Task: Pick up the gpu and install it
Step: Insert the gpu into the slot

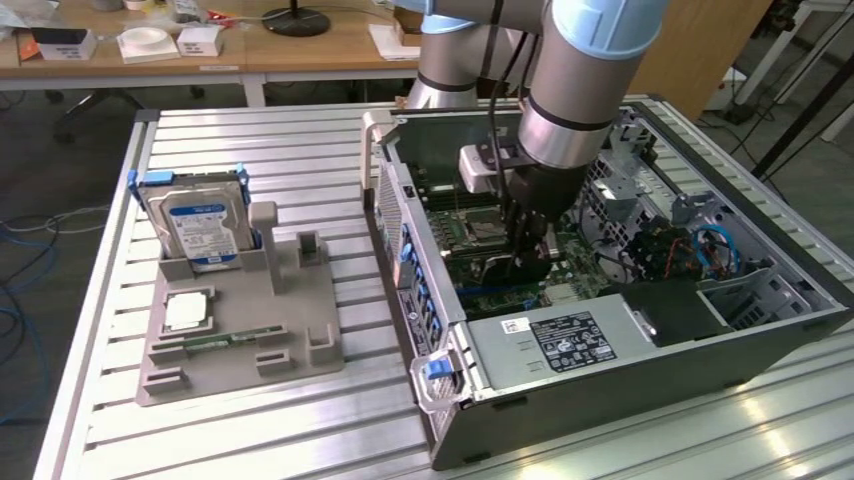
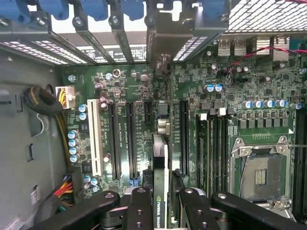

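Exterior view looks down on the case (image 1: 603,398); wrist view, close above its motherboard (image 2: 125,82).

The gpu (image 2: 160,191) edge reads "NVIDIA", then letters beginning "QUA".

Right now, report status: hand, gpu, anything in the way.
Hand shut on gpu. Gpu edge-on over motherboard, inside open case; seating unclear. No obstruction seen.

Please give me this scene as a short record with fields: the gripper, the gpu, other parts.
gripper: black fingered gripper, shut on thin flat black gpu
gpu position: edge-on over green motherboard, inside open grey computer case
gpu seated: cannot tell
elsewhere: silver hard drive with blue-white label, upright in grey holder
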You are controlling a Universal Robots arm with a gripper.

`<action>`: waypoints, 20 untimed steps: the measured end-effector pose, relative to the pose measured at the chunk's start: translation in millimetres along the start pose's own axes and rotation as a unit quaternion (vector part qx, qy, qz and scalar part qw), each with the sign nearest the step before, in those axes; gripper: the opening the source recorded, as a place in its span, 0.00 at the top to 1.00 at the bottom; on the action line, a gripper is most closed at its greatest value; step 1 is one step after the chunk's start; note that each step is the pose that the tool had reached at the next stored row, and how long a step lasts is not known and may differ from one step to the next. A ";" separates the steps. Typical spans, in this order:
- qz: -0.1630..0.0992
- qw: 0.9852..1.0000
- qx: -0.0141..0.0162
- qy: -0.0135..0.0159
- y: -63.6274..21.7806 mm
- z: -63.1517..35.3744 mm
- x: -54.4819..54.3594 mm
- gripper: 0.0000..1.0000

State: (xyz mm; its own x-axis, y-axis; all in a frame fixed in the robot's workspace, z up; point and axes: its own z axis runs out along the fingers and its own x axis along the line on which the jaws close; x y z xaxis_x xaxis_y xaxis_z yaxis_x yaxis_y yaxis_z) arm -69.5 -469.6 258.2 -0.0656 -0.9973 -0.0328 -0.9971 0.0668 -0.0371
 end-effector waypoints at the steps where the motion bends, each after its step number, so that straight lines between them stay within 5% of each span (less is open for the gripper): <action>1: 0.000 1.000 0.000 0.000 0.0 -0.1 0.0 0.74; 20: -0.018 1.000 -0.001 -0.001 -0.2 -5.3 -0.2 0.74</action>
State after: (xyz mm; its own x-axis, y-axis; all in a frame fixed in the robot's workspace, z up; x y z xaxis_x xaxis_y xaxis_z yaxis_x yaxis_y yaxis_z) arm -69.5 -469.6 263.6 -0.0304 -0.9990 -0.0327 -0.9988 0.0316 -0.0371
